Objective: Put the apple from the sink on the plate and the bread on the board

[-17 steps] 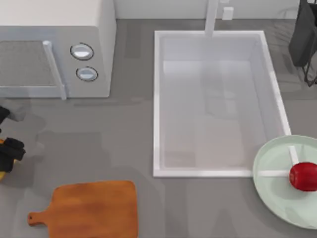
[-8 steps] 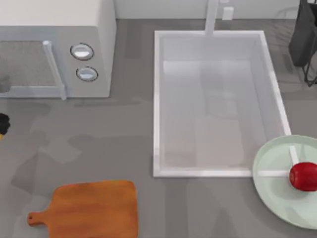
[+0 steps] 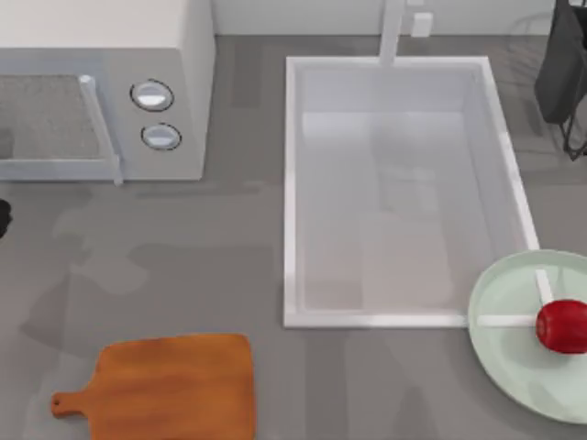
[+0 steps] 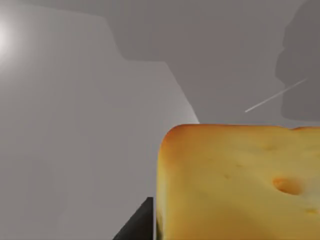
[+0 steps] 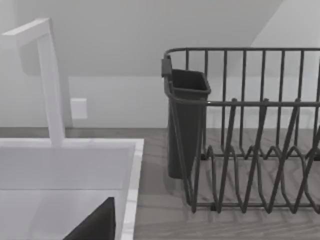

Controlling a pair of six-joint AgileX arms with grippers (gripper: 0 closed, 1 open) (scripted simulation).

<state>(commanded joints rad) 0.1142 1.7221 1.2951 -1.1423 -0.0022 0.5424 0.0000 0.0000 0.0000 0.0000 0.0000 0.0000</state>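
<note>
Apple (image 3: 561,325) resting on plate (image 3: 509,353) at right edge of bench (image 3: 202,266), plate's rim just overlapping sink's near right corner. Sink (image 3: 292,192) in middle of top view, white tap (image 3: 393,32) at its far rim. Board (image 3: 170,385) flat on bench at near left, handle pointing left, well apart from sink. Microwave (image 3: 101,87) at far left. Left gripper (image 3: 3,218) barely showing as dark sliver at left edge of top view, in front of microwave; spacing of fingers impossible to tell. Bread (image 4: 240,182) looming close in left wrist view, golden with browned edges and a small orange dimple, dark gripper part just beside it; whether gripped or only near, not clear. Right wrist view looking across sink's far rim toward tap (image 5: 47,75), with dark wire rack (image 5: 250,135) and dark cup-like holder (image 5: 185,120) beside sink. Rack (image 3: 564,73) also at far right of top view
</note>
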